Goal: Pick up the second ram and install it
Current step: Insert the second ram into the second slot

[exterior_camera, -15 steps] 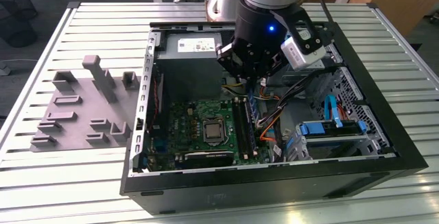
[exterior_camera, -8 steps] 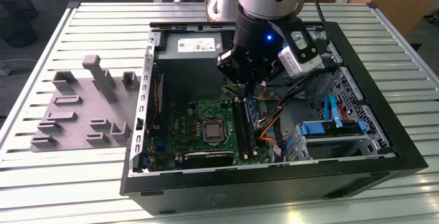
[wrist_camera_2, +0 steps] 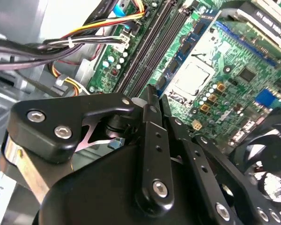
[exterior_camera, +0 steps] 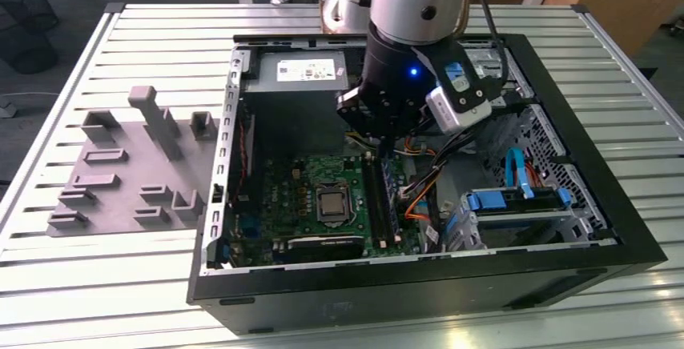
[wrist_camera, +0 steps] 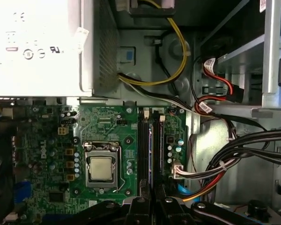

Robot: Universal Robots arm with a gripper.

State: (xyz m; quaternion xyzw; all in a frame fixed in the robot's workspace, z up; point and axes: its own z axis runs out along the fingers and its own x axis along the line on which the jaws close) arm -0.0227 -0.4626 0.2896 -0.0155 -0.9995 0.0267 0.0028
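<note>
My gripper (exterior_camera: 376,150) hangs inside the open computer case (exterior_camera: 598,229), fingers (wrist_camera_2: 152,101) drawn together above the black memory slots (wrist_camera: 144,150); a ram stick (wrist_camera: 157,150) is held between the fingers

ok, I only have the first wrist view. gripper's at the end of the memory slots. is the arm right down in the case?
Observer: Yes. In the exterior view the gripper is inside the open case, close above the motherboard.
Operator: anything seated in the slots?
Observer: The exterior view shows a blue stick standing along them, running out from beneath the gripper. I cannot tell which ram it is.
Operator: and the fixture?
Observer: The grey fixture lies on the table outside the case, at the exterior view's left.
</note>
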